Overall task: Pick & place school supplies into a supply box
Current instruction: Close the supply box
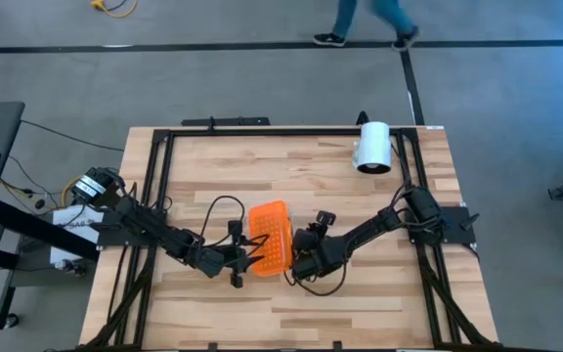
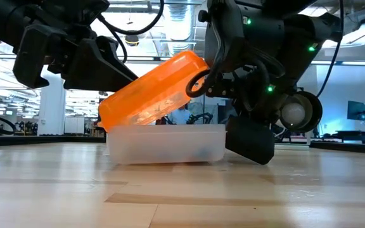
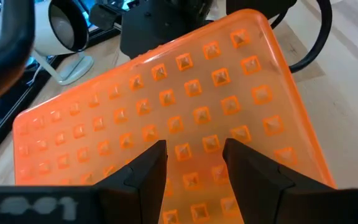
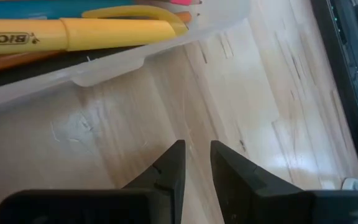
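The supply box [image 1: 270, 238] stands mid-table on its clear tub [image 2: 166, 144]. Its ridged orange lid [image 2: 154, 88] slants over the tub, its left end low and its right end raised. A yellow highlighter [image 4: 73, 32] and other pens lie inside, behind the tub's rim [image 4: 104, 65]. My left gripper [image 1: 240, 256] is at the box's left side, open, with its fingers over the lid's top [image 3: 166, 93]. My right gripper [image 1: 296, 258] is low at the box's right side. Its fingers [image 4: 196, 155] stand a narrow gap apart over bare wood beside the rim. My left gripper [image 3: 194, 165] comes slanting down from the table's left, with both fingers spread over the lid's ridged top near its low edge [image 3: 191, 146]. I cannot tell whether the fingertips touch the lid.
A white cylinder [image 1: 372, 147] lies near the table's far right corner and also shows in the left wrist view [image 3: 67, 25]. A black frame [image 1: 262, 130] borders the tabletop. A person's legs [image 1: 369, 24] pass on the floor beyond the far edge. Bare wood lies along the near side [image 1: 281, 313].
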